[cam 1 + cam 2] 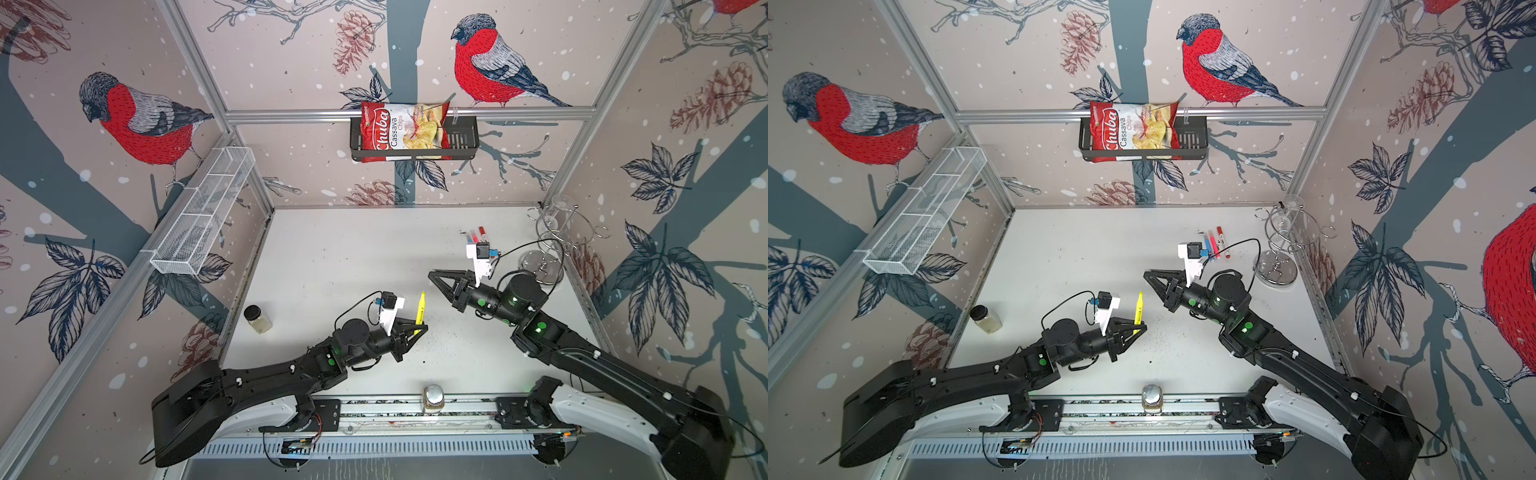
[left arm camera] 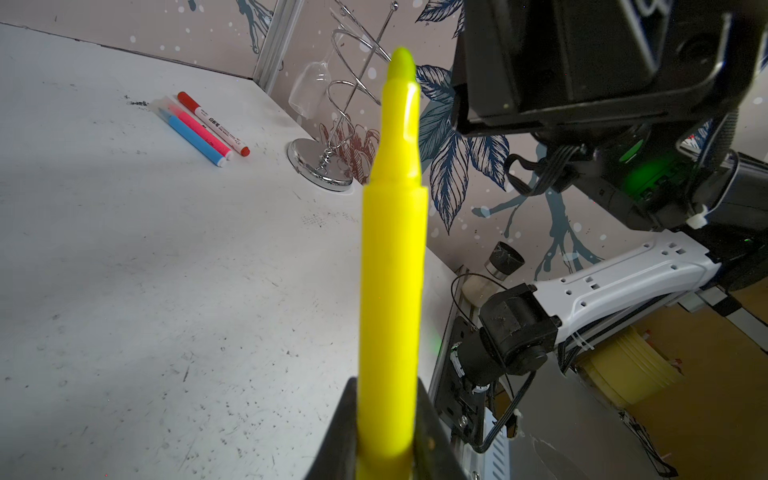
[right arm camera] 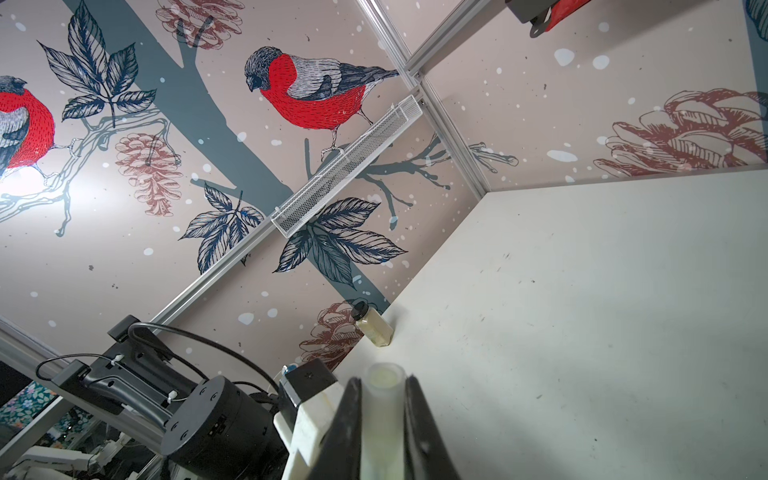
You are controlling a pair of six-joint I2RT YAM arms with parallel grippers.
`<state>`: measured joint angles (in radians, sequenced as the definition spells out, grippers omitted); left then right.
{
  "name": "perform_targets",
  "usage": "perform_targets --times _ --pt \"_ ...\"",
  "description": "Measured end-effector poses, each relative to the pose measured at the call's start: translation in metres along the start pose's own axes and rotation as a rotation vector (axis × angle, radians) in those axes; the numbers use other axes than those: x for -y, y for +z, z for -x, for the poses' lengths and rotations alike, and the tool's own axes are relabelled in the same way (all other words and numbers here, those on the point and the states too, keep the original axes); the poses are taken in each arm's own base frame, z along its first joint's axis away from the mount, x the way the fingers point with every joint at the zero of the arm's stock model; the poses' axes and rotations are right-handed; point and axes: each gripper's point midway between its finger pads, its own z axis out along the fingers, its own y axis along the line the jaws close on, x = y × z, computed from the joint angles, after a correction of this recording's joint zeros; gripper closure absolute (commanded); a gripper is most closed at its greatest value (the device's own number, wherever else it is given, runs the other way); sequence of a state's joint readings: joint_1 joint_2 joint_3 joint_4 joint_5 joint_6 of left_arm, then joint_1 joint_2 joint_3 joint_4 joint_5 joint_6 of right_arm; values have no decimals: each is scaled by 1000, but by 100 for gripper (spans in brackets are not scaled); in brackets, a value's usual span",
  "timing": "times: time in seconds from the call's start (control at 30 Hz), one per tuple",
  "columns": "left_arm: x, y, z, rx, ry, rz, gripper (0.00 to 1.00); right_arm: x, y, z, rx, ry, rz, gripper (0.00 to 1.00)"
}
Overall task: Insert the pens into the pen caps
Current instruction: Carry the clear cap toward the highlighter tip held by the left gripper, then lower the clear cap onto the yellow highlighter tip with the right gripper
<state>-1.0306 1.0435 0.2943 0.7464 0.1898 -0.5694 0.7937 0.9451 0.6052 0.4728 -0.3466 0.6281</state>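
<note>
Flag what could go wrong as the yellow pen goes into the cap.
The left gripper holds the yellow pen near its tail, so it may pivot or slip when pushed.
The cap barely pokes out of the right gripper; the pen tip could hit a finger instead.
Pen and cap are not lined up yet; a skewed push may jam.
</note>
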Motion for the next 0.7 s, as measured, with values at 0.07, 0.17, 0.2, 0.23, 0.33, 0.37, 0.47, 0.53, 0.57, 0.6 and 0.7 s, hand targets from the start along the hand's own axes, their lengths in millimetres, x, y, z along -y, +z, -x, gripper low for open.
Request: perform_targets --times 0.07,0.17,0.2,0.23,0.33,0.37,0.47,0.53,0.57,0.6,0.7 --pt "1 0 2 6 1 -4 100 1 2 -3 -4 1 2 95" --pt "3 1 5 12 3 -7 100 1 6 -8 -18 9 6 95" --pt "4 1 6 15 4 -10 100 1 7 -9 -22 10 8 95" --pt "5 1 7 18 4 -12 100 1 8 -10 -23 12 11 95" --pt "5 1 8 21 5 -14 100 0 11 -12 -25 12 17 95" --pt "5 1 8 22 5 -14 100 -1 11 -12 -26 12 20 95" --pt "6 0 9 25 6 -16 100 -1 12 -15 -33 14 21 95" --pt "6 0 10 27 6 -17 100 -1 13 -15 -35 15 21 95" --pt "7 0 10 28 6 -17 100 -2 13 -16 -35 15 23 95" --pt "7 0 11 30 7 -17 100 -3 13 -16 -37 15 25 95" --pt "7 -1 11 33 7 -18 100 -4 13 -17 -39 18 30 95"
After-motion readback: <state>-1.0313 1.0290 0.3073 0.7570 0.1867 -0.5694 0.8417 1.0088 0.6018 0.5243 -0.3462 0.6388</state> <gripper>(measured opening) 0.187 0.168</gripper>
